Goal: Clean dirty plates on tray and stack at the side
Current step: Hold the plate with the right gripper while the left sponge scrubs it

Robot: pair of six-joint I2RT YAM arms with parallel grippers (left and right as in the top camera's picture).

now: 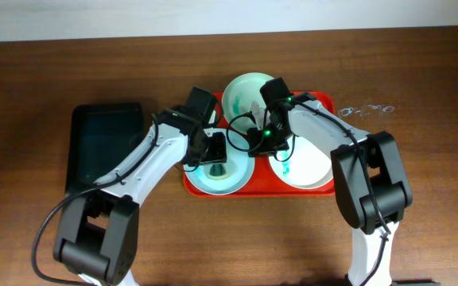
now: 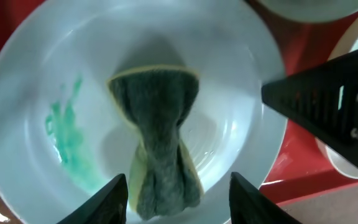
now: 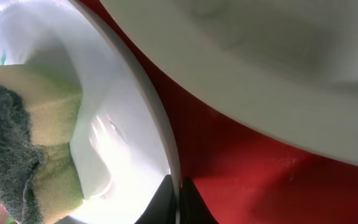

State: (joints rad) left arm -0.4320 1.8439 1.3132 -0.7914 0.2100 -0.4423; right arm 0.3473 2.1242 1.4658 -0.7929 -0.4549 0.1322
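**Overhead view.** The tray [image 1: 261,191] lies mid-bench, with a black tray [image 1: 106,143] to its left. It carries three plates: a far plate [image 1: 241,91], a near-left plate [image 1: 213,184], and a white plate [image 1: 312,163] at near right. The left jaws hang over the near-left plate, with a sponge [image 1: 215,169] below them. The right jaws reach the right rim of the same plate.

**Left wrist view.** The near-left plate [image 2: 241,93] bears a teal smear [image 2: 67,140] on its left side. The sponge [image 2: 157,124] stands at its centre, dark scouring face showing. The left jaws are part open above the sponge's near end, between the fingers [image 2: 107,202].

**Right wrist view.** The right jaws are pinched on the near-left plate's [image 3: 123,124] rim. The sponge [image 3: 23,143] sits inside the plate at left. A second plate [image 3: 260,56] fills the upper right, but I cannot tell which one it is. Red tray [image 3: 241,180] shows between the two plates.
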